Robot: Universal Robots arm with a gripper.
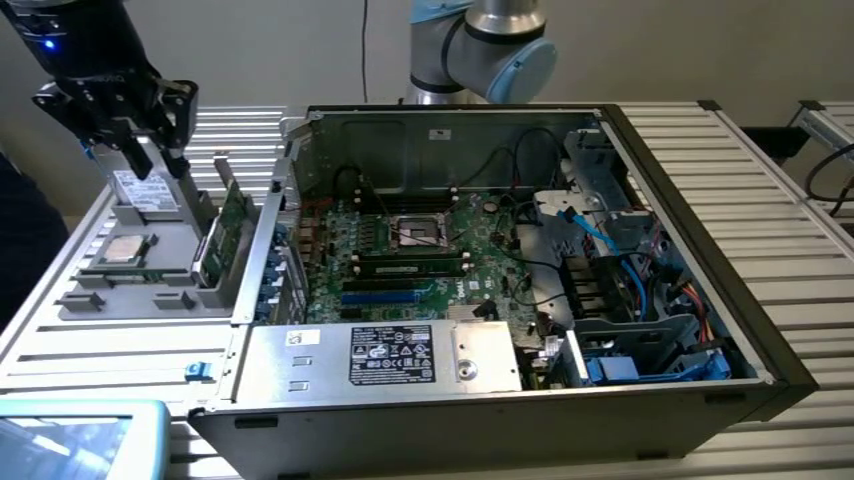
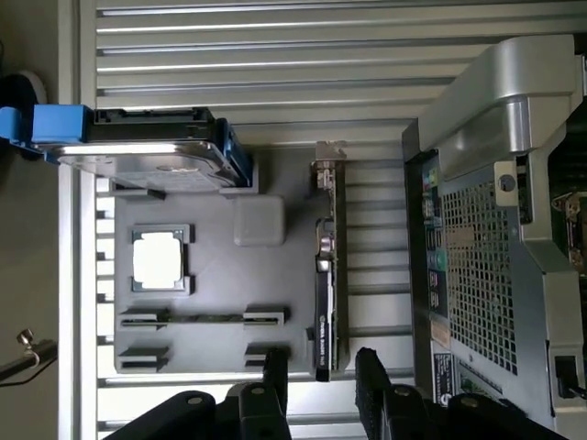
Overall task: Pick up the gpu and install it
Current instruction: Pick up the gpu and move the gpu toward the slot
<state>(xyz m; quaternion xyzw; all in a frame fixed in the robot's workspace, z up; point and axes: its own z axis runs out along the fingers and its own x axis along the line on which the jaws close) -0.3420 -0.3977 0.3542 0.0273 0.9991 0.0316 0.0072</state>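
So far, nothing of the task is done: the gpu stands on its edge in a slot of the grey tray, untouched, so the grasp, the carrying and the installing are all left. The end effector hangs above the tray with its fingers partly open and nothing between them. In the wrist view the gap between the fingers lines up with the thin card beneath it, so I judge this to be the approach to the grasp. To one side of the end effector, well apart from the card, the hard drive stands in a blue bracket, and the processor chip and the narrow memory stick sit each in its own place on the tray. To the other side, near the card, the open computer case rests on the slatted surface. Inside it the motherboard shows blue slots that appear free, but the power supply and loose cables are close and could crowd the way in. The case wall beside the tray also leaves little room on that side.
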